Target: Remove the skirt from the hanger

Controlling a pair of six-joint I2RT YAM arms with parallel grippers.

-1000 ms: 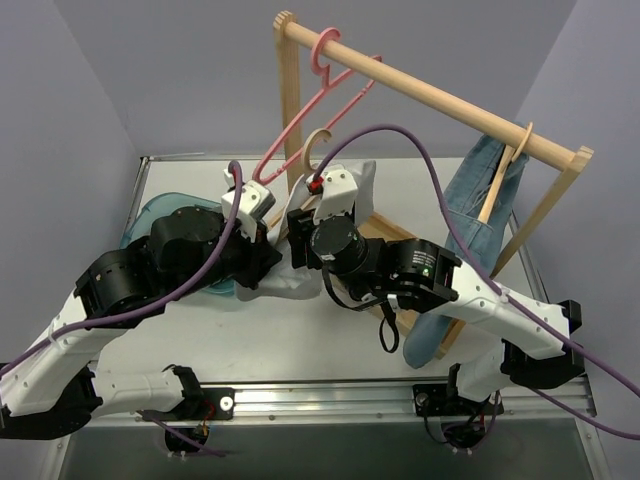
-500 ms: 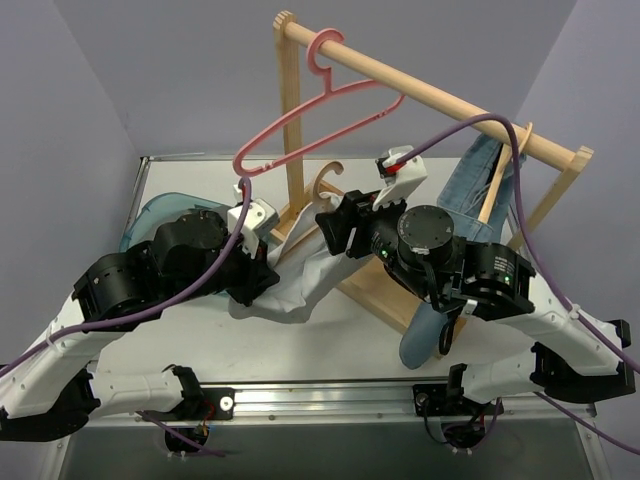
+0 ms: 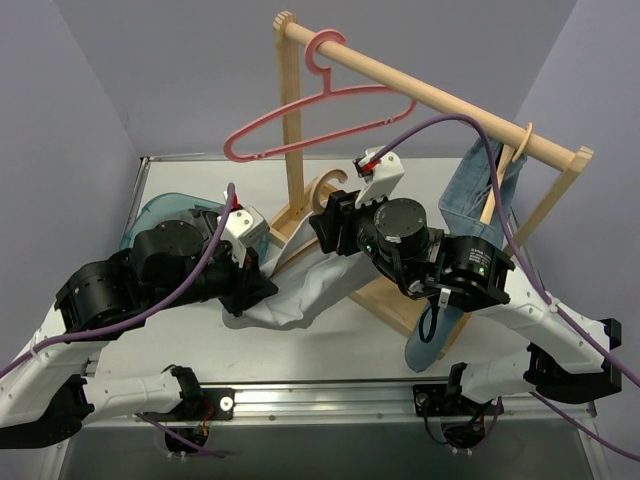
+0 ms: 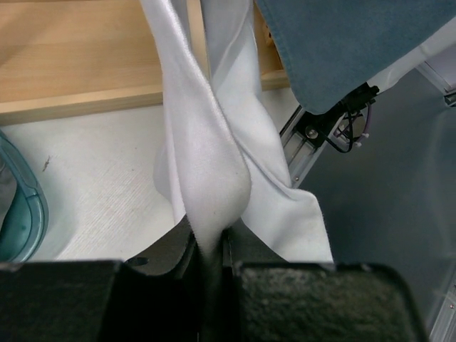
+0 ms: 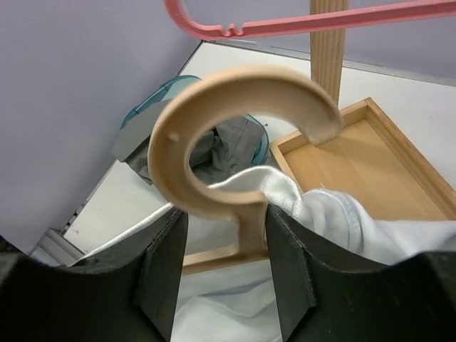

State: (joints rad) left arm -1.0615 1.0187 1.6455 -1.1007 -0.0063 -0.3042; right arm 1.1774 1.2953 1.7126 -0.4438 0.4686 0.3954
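The white skirt [image 3: 300, 290] stretches between my two grippers. My left gripper [image 3: 262, 285] is shut on a bunched fold of the skirt [image 4: 206, 164], which runs down between its jaws in the left wrist view [image 4: 210, 246]. My right gripper [image 3: 322, 215] is closing on the wooden hanger [image 3: 325, 188], just below its hook. In the right wrist view the hook [image 5: 235, 92] stands above the gripper [image 5: 224, 263], and the skirt [image 5: 320, 214] drapes over the hanger's shoulder by the right finger.
A wooden rack with a top rail [image 3: 430, 95] and a tray base [image 3: 385, 295] stands behind. An empty pink hanger [image 3: 320, 110] hangs on the rail. A denim garment [image 3: 478, 200] hangs at the right. A teal bin [image 3: 165, 210] holding grey cloth sits at the left.
My right gripper moved up and to the right, then slightly back left. The skirt is pulled longer between the grippers. The pink hanger swung to near level.
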